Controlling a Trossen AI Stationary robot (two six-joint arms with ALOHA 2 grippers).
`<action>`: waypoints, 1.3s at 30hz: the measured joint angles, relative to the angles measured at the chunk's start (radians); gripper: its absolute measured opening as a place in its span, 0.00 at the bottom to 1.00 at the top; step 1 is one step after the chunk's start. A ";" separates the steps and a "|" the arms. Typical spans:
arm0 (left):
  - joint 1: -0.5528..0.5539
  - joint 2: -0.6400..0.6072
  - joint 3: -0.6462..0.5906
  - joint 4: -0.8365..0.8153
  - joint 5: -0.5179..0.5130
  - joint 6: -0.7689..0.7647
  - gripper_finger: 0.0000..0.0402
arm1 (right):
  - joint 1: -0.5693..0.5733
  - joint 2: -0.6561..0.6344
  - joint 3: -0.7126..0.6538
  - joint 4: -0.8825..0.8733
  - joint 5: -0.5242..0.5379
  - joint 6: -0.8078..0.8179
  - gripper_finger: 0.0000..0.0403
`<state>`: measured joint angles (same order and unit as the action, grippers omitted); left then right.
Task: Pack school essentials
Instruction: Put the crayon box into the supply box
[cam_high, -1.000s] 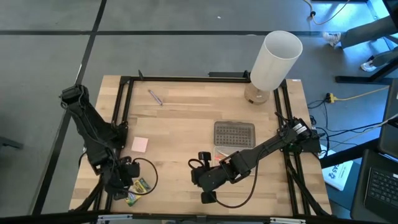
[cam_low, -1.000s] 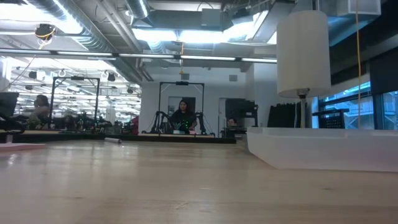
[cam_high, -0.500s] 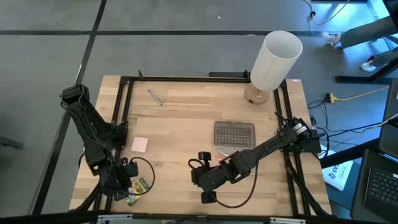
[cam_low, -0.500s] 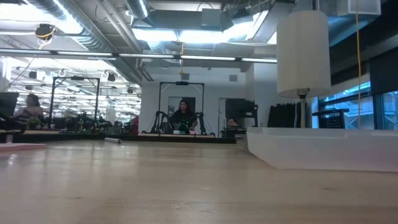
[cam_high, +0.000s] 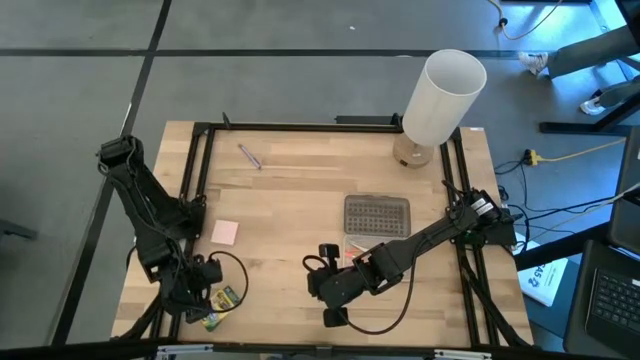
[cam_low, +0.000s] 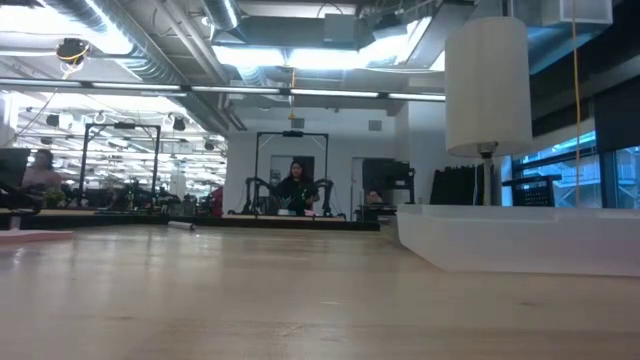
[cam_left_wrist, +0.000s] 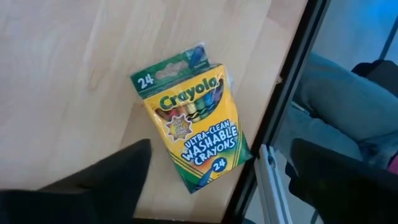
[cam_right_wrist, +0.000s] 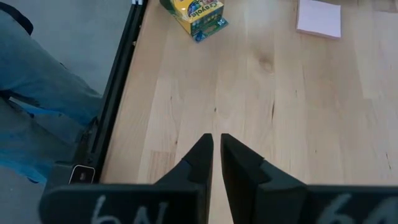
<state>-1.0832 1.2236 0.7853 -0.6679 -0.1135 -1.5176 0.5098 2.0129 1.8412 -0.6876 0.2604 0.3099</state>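
The green-yellow crayon box (cam_left_wrist: 193, 124) lies flat on the wood near the table's front left corner (cam_high: 226, 300). My left gripper (cam_left_wrist: 217, 186) hovers over it, open wide, one finger on each side and nothing between them. My right gripper (cam_right_wrist: 216, 152) is shut and empty at the front middle (cam_high: 314, 284), pointing toward the table's left. A pink square pad (cam_high: 224, 232) lies flat at mid left. A short purple pen (cam_high: 250, 156) lies at the far left. Red scissor handles (cam_high: 352, 256) peek out beside my right arm.
A clear flat box with a grey dotted lid (cam_high: 377, 215) sits right of centre. A tall white cylinder lamp (cam_high: 440, 100) stands at the far right corner. A black frame rail (cam_left_wrist: 273, 124) runs along the front edge, with a person's trouser leg (cam_left_wrist: 348, 93) beyond it.
My left gripper has opened over the crayon box, which still lies in the same spot on the table.
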 joint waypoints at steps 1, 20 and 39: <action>0.000 0.000 0.000 0.000 0.000 0.000 0.97 | 0.000 0.000 0.000 0.000 0.000 -0.001 0.09; 0.000 0.219 0.000 0.131 -0.019 -0.020 0.99 | 0.000 0.000 0.000 0.002 0.000 -0.001 0.09; -0.030 0.265 0.193 -0.208 -0.111 -0.057 1.00 | 0.000 0.000 0.000 0.006 0.000 0.000 0.09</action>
<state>-1.1127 1.4886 0.9784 -0.8760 -0.2243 -1.5749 0.5098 2.0125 1.8412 -0.6819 0.2604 0.3100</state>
